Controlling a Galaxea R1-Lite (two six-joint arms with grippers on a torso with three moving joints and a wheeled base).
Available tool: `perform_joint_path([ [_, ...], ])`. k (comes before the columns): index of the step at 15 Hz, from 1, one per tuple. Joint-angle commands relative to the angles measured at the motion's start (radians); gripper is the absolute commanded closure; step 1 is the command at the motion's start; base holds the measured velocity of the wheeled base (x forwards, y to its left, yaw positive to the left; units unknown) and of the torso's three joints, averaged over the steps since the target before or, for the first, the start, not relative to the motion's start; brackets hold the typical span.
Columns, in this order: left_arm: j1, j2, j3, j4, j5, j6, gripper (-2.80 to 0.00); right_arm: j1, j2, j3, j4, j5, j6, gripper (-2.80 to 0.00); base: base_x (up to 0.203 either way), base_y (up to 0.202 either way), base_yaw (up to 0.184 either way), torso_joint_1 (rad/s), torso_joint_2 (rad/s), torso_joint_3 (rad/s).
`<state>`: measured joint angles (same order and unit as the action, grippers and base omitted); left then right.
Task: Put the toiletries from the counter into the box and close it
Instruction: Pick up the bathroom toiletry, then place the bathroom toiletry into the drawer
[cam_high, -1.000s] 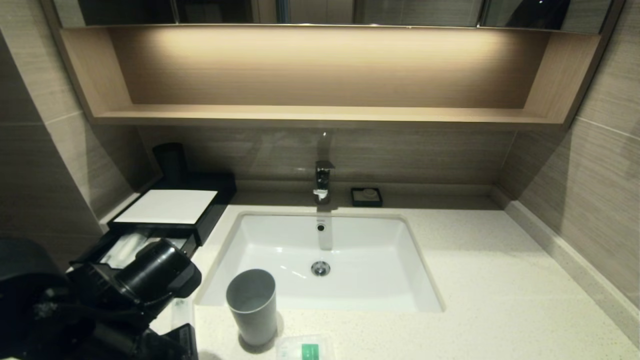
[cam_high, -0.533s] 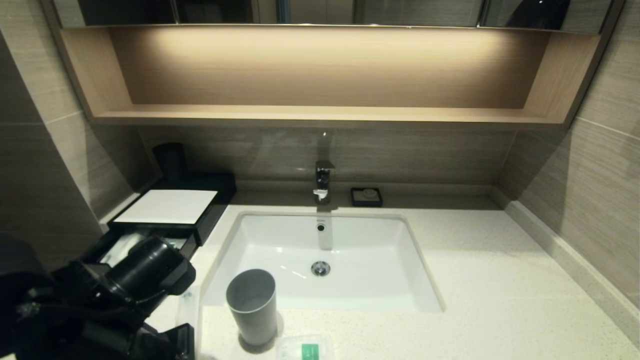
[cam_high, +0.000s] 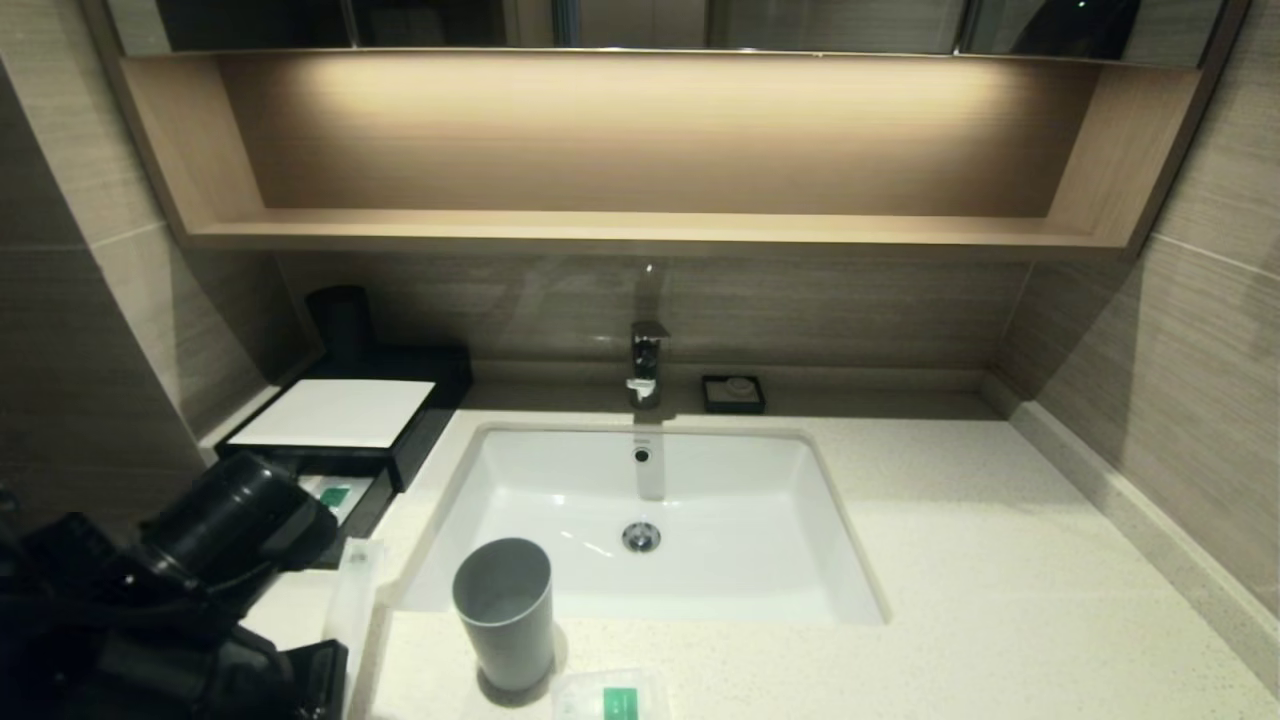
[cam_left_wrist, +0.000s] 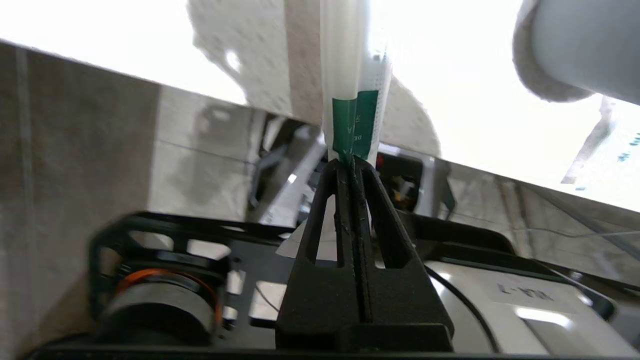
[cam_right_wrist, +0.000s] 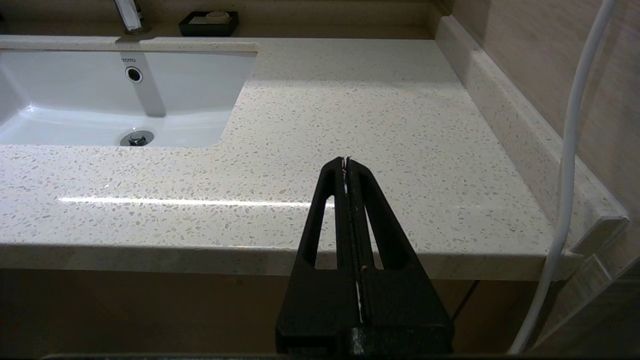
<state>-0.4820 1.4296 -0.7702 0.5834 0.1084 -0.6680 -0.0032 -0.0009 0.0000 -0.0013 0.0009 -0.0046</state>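
"TOTO" stands on the sink (cam_right_wrist: 150, 85) wall by its overflow hole — nothing else legible.

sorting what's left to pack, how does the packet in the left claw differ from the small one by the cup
The long packet is narrow and pinched at its green-labelled end by the shut left claw, off the counter. The small packet is squarish and lies flat on the counter beside the grey cup, untouched. Both are translucent white wraps with a green label.

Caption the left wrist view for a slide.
Left pincer shut on a long plastic-wrapped toiletry packet at its green label.
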Motion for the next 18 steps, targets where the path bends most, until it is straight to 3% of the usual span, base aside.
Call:
perform_joint_path([
  [1, 0.02, -0.026, -0.01, 0.005, 0.028, 0.079, 0.0, 0.0, 0.001, 0.002, 0.0, 0.0, 0.0, 0.0, 0.0, 0.0, 0.0, 0.0, 0.0, 0.0],
  [4, 0.033, -0.068, -0.017, 0.006, 0.037, 0.123, 0.0, 0.0, 0.001, 0.002, 0.0, 0.001, 0.0, 0.0, 0.0, 0.0, 0.0, 0.0, 0.0, 0.0],
  [6, 0.079, -0.087, -0.03, 0.007, 0.039, 0.184, 0.0, 0.0, -0.001, 0.002, 0.0, 0.001, 0.0, 0.0, 0.0, 0.0, 0.0, 0.0, 0.0, 0.0],
  [12, 0.277, -0.107, -0.198, 0.124, 0.039, 0.417, 0.0, 0.0, 0.001, 0.002, 0.0, 0.001, 0.0, 0.0, 0.0, 0.0, 0.0, 0.0, 0.0, 0.0],
  [18, 0.506, -0.059, -0.345, 0.255, 0.013, 0.602, 0.0, 0.0, 0.001, 0.002, 0.0, -0.001, 0.0, 0.0, 0.0, 0.0, 0.0, 0.0, 0.0, 0.0],
])
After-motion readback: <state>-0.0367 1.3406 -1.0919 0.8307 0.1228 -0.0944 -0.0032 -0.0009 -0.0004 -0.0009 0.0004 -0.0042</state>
